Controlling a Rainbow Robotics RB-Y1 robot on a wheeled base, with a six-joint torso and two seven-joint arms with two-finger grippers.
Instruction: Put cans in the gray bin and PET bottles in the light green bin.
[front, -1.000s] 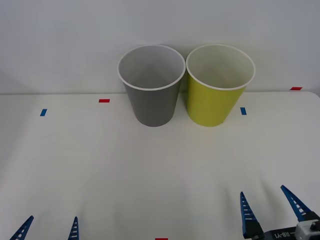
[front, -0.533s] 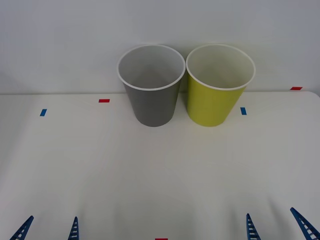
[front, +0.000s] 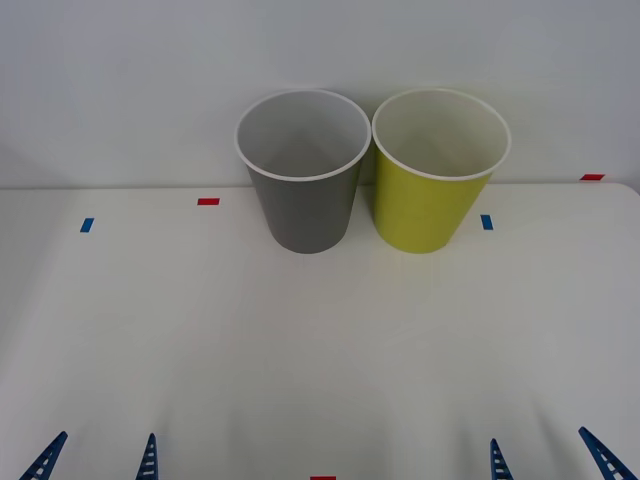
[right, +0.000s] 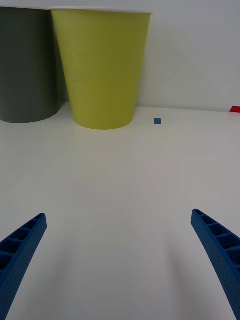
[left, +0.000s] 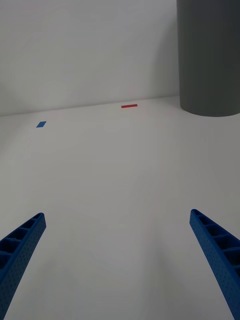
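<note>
Right gripper (front: 549, 462) pulled back to near edge since a second ago, fingers spread and empty, left gripper (front: 97, 458) parked near-left, also spread, red and blue tape marks on white table (front: 300, 340), gray bin (front: 303, 170) far centre touching light green bin (front: 440, 170) on its right, both well apart from grippers.

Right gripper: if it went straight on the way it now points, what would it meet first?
Probably the light green bin, which stands slightly to one side of the right gripper line; depth is hard to judge.
</note>
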